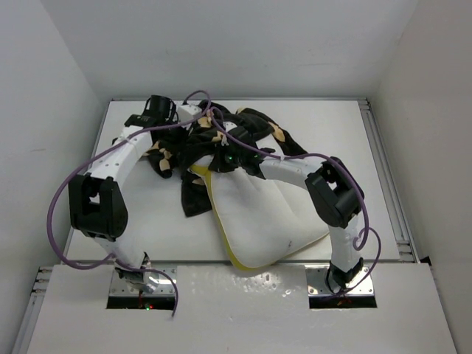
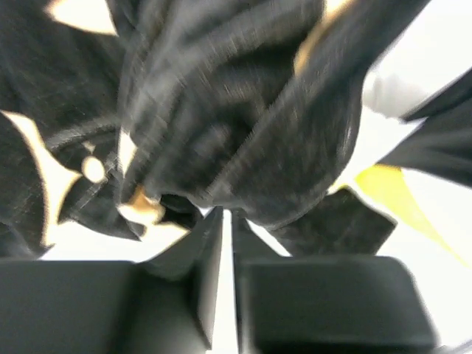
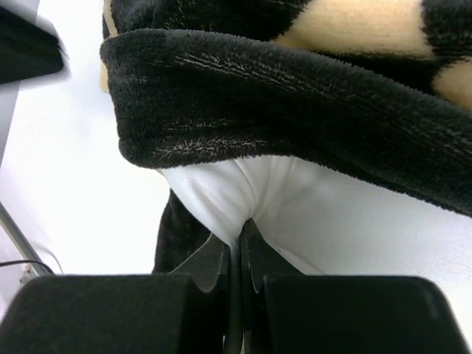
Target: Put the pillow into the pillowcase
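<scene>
The white pillow (image 1: 265,221) with yellow piping lies mid-table, its far end under the crumpled black pillowcase (image 1: 214,140) with tan motifs. My right gripper (image 1: 225,158) is at that far end. In the right wrist view it (image 3: 237,230) is shut on a pinch of the pillow's white cover (image 3: 332,221), just under the pillowcase's black hem (image 3: 295,110). My left gripper (image 1: 184,119) is above the left part of the case. In the blurred left wrist view its jaws (image 2: 227,215) stand nearly together, tips on a fold of pillowcase (image 2: 236,110). Yellow piping (image 2: 391,192) shows at the right.
The white table (image 1: 332,125) is boxed in by white walls on three sides. A metal rail (image 1: 391,192) runs along its right edge. Purple cables (image 1: 66,199) loop beside the left arm and over the pillowcase toward the right arm.
</scene>
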